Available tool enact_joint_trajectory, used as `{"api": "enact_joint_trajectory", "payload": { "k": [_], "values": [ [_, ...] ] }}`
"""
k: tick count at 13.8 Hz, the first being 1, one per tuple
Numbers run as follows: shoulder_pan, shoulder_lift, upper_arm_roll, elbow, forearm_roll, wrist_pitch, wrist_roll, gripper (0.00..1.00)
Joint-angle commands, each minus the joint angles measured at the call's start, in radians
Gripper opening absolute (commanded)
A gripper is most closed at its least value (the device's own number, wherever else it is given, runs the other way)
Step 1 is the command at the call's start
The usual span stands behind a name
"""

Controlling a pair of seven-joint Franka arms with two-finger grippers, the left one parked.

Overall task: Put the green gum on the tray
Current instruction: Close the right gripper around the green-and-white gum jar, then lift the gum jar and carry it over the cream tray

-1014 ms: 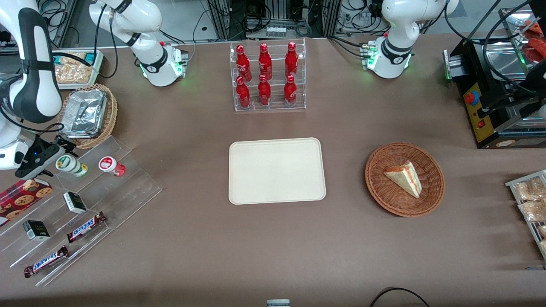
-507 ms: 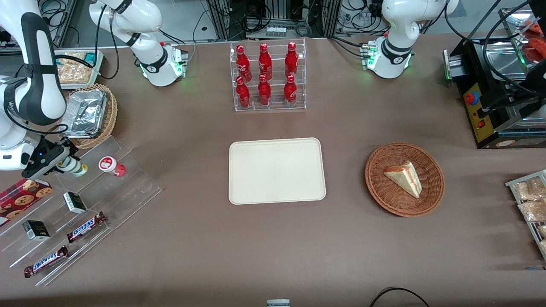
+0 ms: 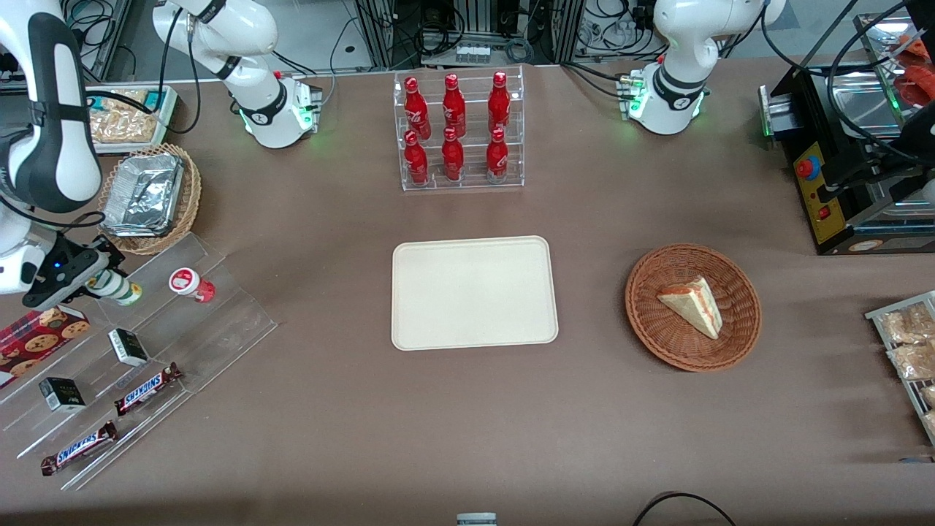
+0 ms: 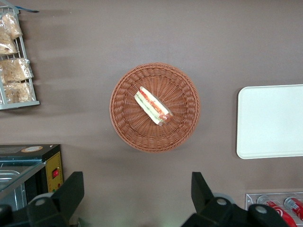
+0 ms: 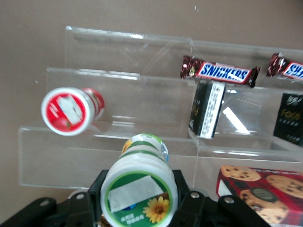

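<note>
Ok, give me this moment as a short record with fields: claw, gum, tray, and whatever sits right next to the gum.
claw: at the clear stepped rack, toward the working arm's end of the table, shut on the green gum
green gum: between the claw's fingers, lid facing the wrist camera
tray: mid-table, nothing on it
red-lidded bottle: beside the gum on the same rack
task: gum not yet on tray

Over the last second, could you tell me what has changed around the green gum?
The gripper closed on the green gum on the clear display stand and now grips it, nudging it slightly toward the working arm's end. The red-lidded bottle and tray stayed put.
</note>
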Motion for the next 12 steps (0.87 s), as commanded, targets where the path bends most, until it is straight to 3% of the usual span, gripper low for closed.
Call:
{"api": "enact_joint_trajectory", "payload": {
  "k": [1, 7, 12],
  "values": [
    [0.063, 0.011, 0.002, 0.101, -0.002, -0.112, 0.099, 0.0],
    [0.295, 0.052, 0.002, 0.186, 0.002, -0.23, 0.467, 0.0],
    [0.516, 0.165, 0.002, 0.227, 0.087, -0.201, 0.832, 0.0]
  ]
}}
